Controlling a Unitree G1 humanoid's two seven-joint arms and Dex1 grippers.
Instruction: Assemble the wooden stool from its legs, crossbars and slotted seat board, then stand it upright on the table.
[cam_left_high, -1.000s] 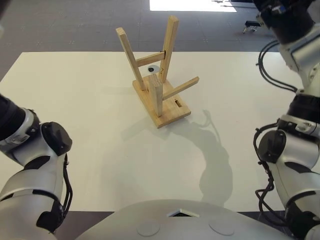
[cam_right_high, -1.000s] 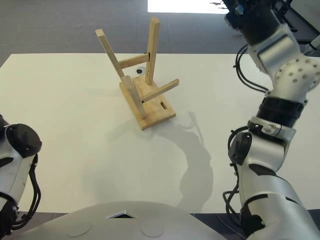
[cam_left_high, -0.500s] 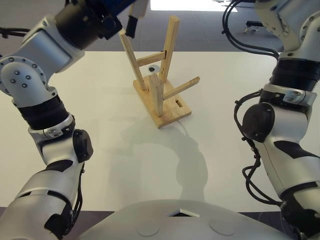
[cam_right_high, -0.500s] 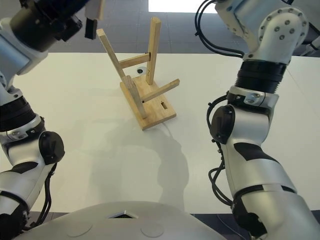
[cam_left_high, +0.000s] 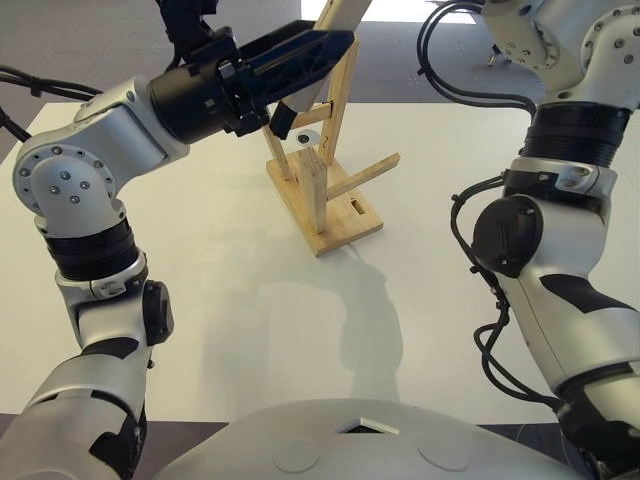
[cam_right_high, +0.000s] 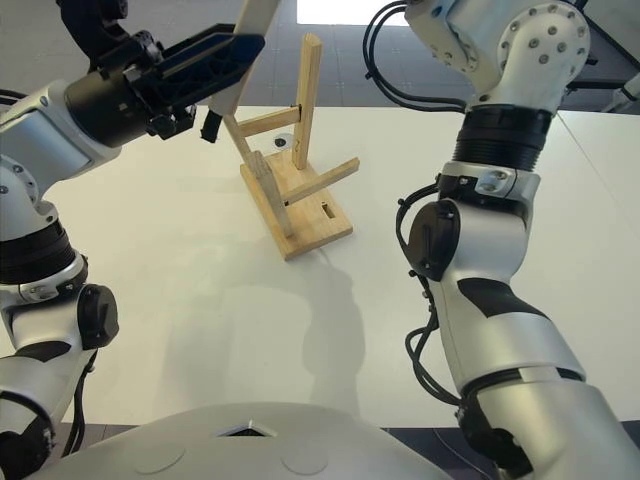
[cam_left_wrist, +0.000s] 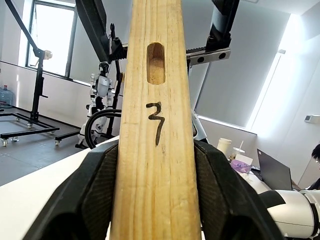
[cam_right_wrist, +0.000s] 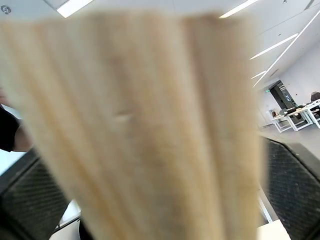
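Tabletop (cam_left_high: 200, 300), far edge: half-built stool (cam_left_high: 322, 195); left gripper (cam_left_wrist: 156, 165) clamps a leg (cam_left_wrist: 156, 75), right gripper (cam_right_wrist: 150, 165) a wooden piece, so a clumsy swing could topple it.

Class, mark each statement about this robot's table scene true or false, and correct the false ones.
1. The stool stands upright on its legs. False: the stool rests on its seat board, legs pointing up.
2. The left claw holds a wooden leg marked 3. True.
3. The table is black. False: the table is white.
4. A crossbar joins two of the fitted legs. True.
5. The right claw grips a piece of wood. True.
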